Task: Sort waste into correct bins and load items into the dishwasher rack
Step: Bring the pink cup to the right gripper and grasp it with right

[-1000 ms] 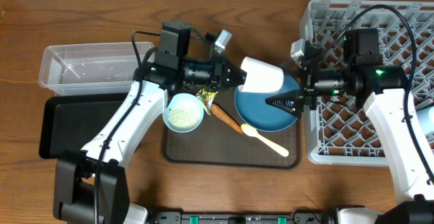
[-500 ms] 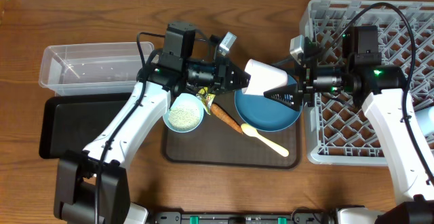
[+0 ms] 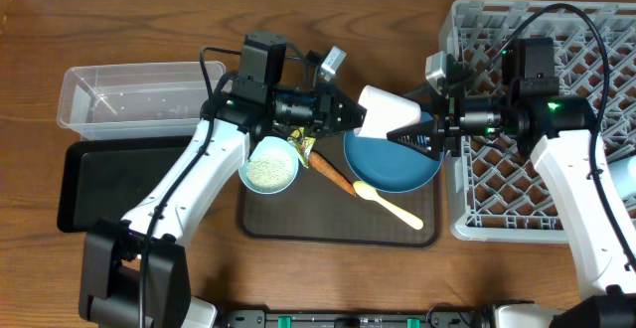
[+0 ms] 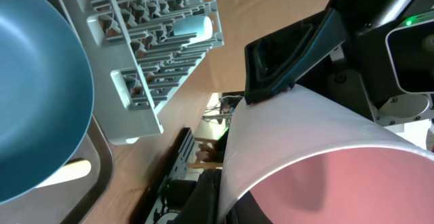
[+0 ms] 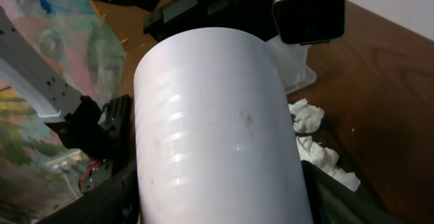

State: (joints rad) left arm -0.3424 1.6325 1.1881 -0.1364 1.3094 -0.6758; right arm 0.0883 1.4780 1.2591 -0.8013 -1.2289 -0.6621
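The wooden table (image 3: pixel 30 268) carries the grey dishwasher rack (image 3: pixel 556 30), which fills its right edge from the back corner nearly to the front. A small light-blue cup (image 4: pixel 191 26) lies among the rack's pegs near its right side.

A brown serving tray (image 3: pixel 328 231) sits at the middle of the table towards the front edge. A shallow black tray (image 3: pixel 89 184) lies at the left edge, and a clear plastic tub (image 3: pixel 129 94) stands just behind it towards the back left corner; both are bare inside as far as the overhead view shows.

A dark-blue plate (image 3: pixel 393 164) rests on the right part of the brown tray, just beside the rack.

The pink cup (image 3: pixel 386 111) hangs on its side in the air above the back rim of the plate, between the two arms. The left gripper (image 3: pixel 353 115) is clamped on its rim end. The right gripper (image 3: pixel 405 134) has a finger on either side of the cup's wall, and one pad (image 4: pixel 285 61) touches it; I cannot tell whether it is squeezing.

A light-blue bowl (image 3: pixel 268 164) holding rice sits at the tray's left edge. An orange carrot (image 3: pixel 333 174) lies between the bowl and the plate, with a yellow-green wrapper (image 3: pixel 301 145) at its back end. A pale yellow spoon (image 3: pixel 393 206) lies in front of the plate. White tissue wads (image 5: pixel 305 117) show beyond the cup in the right wrist view.
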